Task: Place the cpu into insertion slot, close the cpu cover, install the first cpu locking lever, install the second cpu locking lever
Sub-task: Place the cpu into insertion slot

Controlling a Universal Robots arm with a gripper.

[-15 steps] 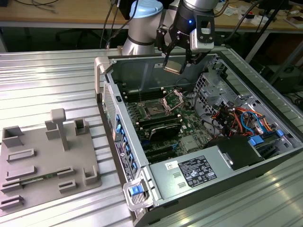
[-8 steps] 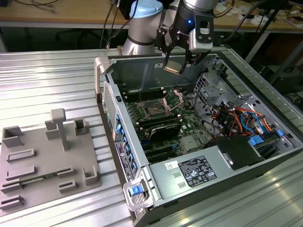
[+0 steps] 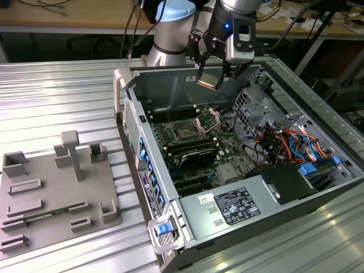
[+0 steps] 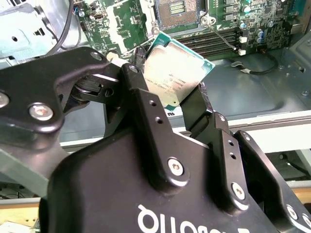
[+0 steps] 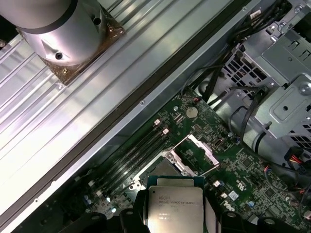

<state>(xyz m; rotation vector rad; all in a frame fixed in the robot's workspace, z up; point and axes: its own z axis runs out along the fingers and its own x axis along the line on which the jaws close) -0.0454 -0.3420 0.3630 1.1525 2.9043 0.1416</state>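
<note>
In the exterior view my gripper (image 3: 210, 81) hangs above the open computer case, shut on the cpu (image 3: 207, 79), a flat silvery square held tilted. Both wrist views show the cpu (image 4: 177, 73) (image 5: 175, 206) clamped by its edges between the black fingers (image 4: 146, 111). The insertion slot (image 3: 186, 131) (image 4: 177, 8) lies open on the green motherboard, well below the chip. The cpu cover (image 3: 209, 119) (image 5: 195, 154) stands raised on its hinge beside the slot. A thin wire locking lever (image 5: 210, 170) sticks out next to the cover.
Long black memory slots (image 3: 193, 152) flank the socket. A metal drive cage (image 3: 255, 102) and coloured cables (image 3: 287, 142) fill the case at the exterior view's right, with the power supply (image 3: 239, 207) in front. A grey fixture plate (image 3: 57, 196) lies on the table at the left.
</note>
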